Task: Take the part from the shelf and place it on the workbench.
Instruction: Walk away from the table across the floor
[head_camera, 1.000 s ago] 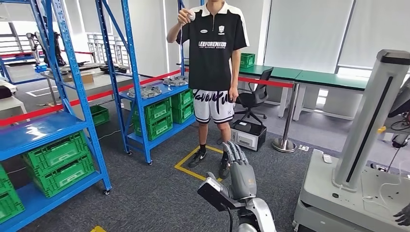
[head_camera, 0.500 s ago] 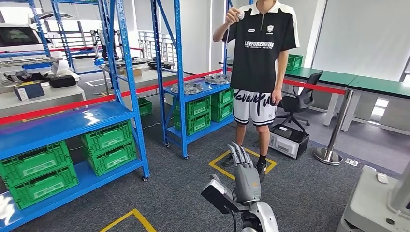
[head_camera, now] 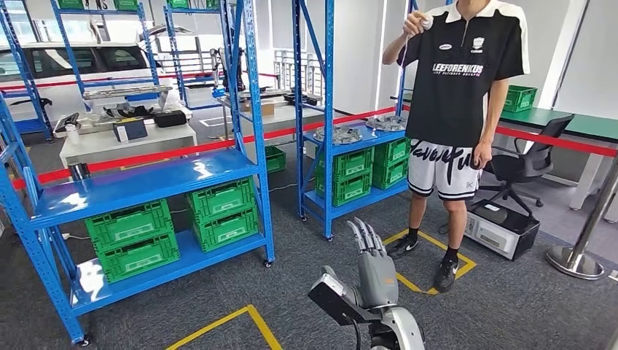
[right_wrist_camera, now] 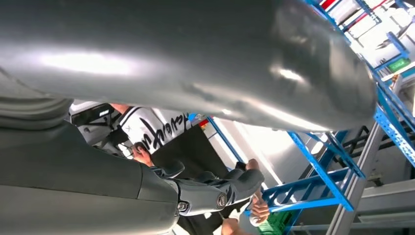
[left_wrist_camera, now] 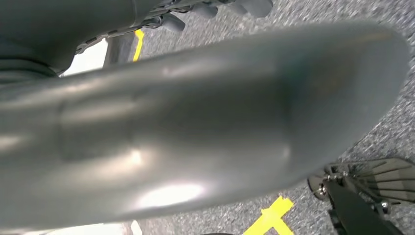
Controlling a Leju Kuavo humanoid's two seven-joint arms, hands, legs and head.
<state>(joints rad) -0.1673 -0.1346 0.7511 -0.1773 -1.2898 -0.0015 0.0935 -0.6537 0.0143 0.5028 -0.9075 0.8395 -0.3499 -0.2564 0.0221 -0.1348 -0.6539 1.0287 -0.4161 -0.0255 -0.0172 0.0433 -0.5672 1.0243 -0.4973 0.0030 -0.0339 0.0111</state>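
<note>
Grey carpet with yellow floor markings carries two blue steel racks in the head view. The nearer blue rack [head_camera: 146,186] stands at ten o'clock, with a bare blue middle shelf and green slatted plastic crates [head_camera: 171,226] on the level below. The farther blue rack [head_camera: 350,146] stands at twelve o'clock; its middle shelf bears two flat, silvery metal parts, one at [head_camera: 337,134] and another [head_camera: 386,122] just beside it toward one o'clock. These are judged to be the parts the task means. Each lies flat on the shelf; at this range neither a long axis nor a pointing direction can be told.

One robot hand [head_camera: 377,266], grey and held upright with fingers straight and apart, grasps nothing; it rises at six o'clock, low in the head view. The parts lie well apart from it, up toward twelve o'clock, so the coming move is judged to be an approach to the farther rack before any reach. Which arm is nearer cannot be settled, and whether the other robot hand is released or clenched cannot be told.

A person in a black-and-white shirt [head_camera: 466,80] stands at two o'clock, just beside the farther rack. A pale tabletop [head_camera: 127,142] with small devices sits behind the nearer rack.
</note>
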